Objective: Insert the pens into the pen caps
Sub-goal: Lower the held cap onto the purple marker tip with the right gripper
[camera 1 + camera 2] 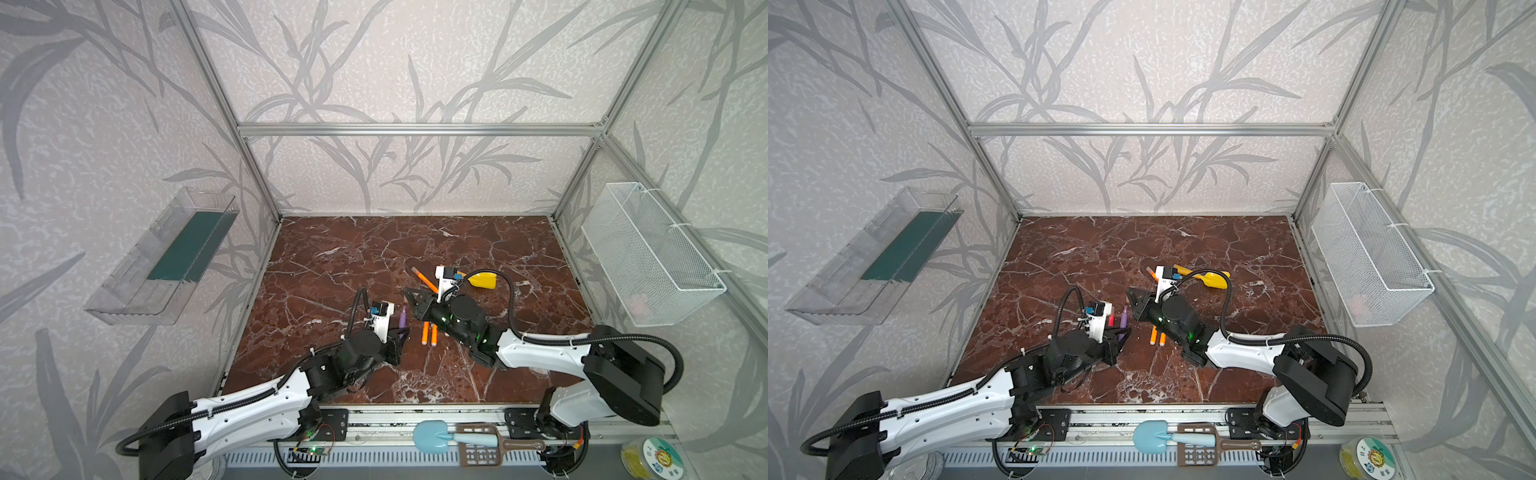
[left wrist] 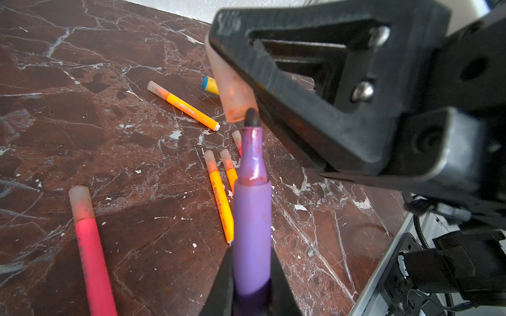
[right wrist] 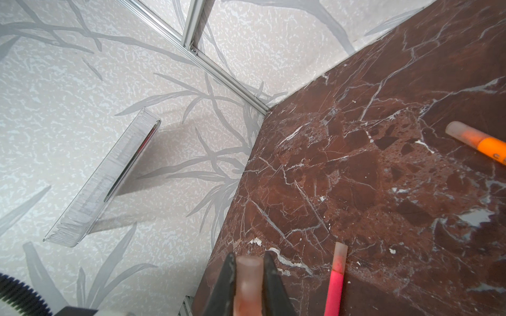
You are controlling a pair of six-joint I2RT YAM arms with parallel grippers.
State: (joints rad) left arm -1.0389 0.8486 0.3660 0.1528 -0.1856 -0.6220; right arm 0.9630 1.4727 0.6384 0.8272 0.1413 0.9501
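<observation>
as left end effector [image 2: 251, 269] grips pen [image 2: 252, 216], right end effector [image 3: 249, 264] grips cap [image 3: 248, 287]

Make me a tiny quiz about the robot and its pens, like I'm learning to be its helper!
1. True or false: the left gripper is open and empty.
2. What is the right gripper shut on? A) a pen cap B) a spoon C) nothing
3. How many orange pens lie on the table?

Key:
1. False: it is shut on the purple pen.
2. A.
3. Three.
</observation>
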